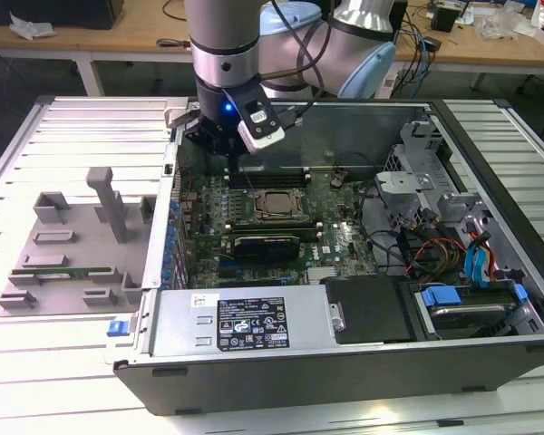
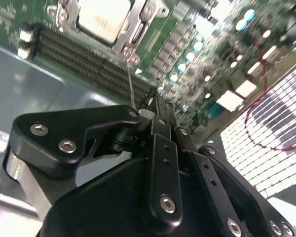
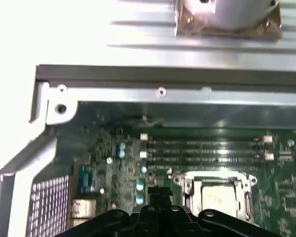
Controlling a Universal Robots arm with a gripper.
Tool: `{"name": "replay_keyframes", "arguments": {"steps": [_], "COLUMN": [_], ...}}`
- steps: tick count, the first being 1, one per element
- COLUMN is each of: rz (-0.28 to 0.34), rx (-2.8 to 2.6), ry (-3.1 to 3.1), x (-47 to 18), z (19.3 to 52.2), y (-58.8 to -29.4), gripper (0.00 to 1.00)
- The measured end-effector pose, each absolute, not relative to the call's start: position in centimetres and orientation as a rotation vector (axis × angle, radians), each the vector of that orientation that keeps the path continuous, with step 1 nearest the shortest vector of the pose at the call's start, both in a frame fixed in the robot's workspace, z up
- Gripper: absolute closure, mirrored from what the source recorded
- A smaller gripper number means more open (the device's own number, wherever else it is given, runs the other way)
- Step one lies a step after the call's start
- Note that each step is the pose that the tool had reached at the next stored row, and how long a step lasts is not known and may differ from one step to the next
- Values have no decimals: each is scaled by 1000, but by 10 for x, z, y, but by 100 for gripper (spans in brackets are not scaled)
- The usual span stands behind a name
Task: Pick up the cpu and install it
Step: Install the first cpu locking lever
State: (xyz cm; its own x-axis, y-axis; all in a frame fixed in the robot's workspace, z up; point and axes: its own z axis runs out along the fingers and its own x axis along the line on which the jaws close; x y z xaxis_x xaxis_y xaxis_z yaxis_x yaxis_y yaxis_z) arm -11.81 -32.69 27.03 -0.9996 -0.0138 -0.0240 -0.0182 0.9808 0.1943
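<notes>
Inside the open computer case (image 1: 344,367), near its wall on the exterior view's left, the gripper (image 1: 227,156) is hanging low over the motherboard (image 1: 337,234) with its fingers (image 2: 156,107) pressed together and nothing between them. Toward the exterior view's right of it, the cpu (image 1: 274,205) is lying flat in the socket frame (image 3: 186,186), pale metal top facing up, apart from the fingertips. Memory slots (image 3: 202,150) are running alongside the socket.
</notes>
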Motion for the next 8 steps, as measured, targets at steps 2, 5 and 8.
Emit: {"name": "replay_keyframes", "arguments": {"steps": [2,5,8], "rz": [341,362,435], "rx": [-25,-24,-23], "ry": [3100,3098,3088], "x": [-119,-119,-119], "z": [266,259,258], "y": [-327,-327,-327], "gripper": [89,89,89]}}
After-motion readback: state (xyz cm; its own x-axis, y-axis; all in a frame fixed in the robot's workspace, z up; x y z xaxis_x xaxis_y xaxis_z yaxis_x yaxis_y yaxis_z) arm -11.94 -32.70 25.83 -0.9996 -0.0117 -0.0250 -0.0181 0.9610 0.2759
